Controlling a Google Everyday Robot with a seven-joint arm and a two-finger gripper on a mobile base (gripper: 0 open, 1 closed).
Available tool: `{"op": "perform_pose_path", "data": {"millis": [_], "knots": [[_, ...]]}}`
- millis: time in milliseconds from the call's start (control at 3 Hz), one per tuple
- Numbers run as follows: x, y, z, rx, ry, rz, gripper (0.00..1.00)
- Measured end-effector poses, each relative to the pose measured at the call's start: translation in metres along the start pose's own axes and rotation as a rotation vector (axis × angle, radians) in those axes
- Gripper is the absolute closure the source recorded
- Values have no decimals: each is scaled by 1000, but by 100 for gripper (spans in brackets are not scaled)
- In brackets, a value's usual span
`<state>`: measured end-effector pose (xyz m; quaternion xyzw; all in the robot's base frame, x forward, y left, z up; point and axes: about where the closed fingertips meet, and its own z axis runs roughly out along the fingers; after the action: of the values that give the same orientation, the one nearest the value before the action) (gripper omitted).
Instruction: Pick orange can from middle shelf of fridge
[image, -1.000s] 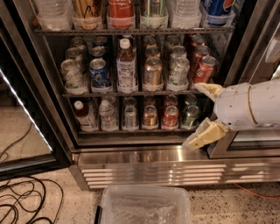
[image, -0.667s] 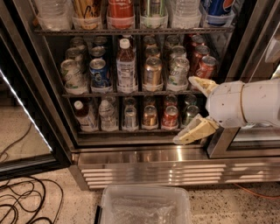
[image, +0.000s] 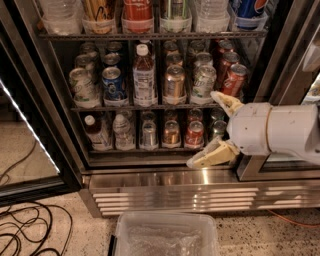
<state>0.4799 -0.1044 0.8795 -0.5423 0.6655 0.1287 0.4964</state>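
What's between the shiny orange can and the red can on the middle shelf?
A silver can with green marks stands between the orange can and the red can, in the camera view. The tool hangs open just below the red can.

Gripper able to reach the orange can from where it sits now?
Probably yes. The fridge is open and the orange can stands at the front of the middle shelf, nothing before it. The gripper, jaws open, hangs lower and to the right; the silver-green can close beside may crowd the jaws.
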Motion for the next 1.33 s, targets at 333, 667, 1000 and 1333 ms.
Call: {"op": "perform_pose_path", "data": {"millis": [333,667,1000,1333], "knots": [[12,29,12,113,-47,43,0],[34,38,15,255,-74,116,0],[65,33,13,396,-109,212,0],[87,39,22,478,-139,307,0]]}}
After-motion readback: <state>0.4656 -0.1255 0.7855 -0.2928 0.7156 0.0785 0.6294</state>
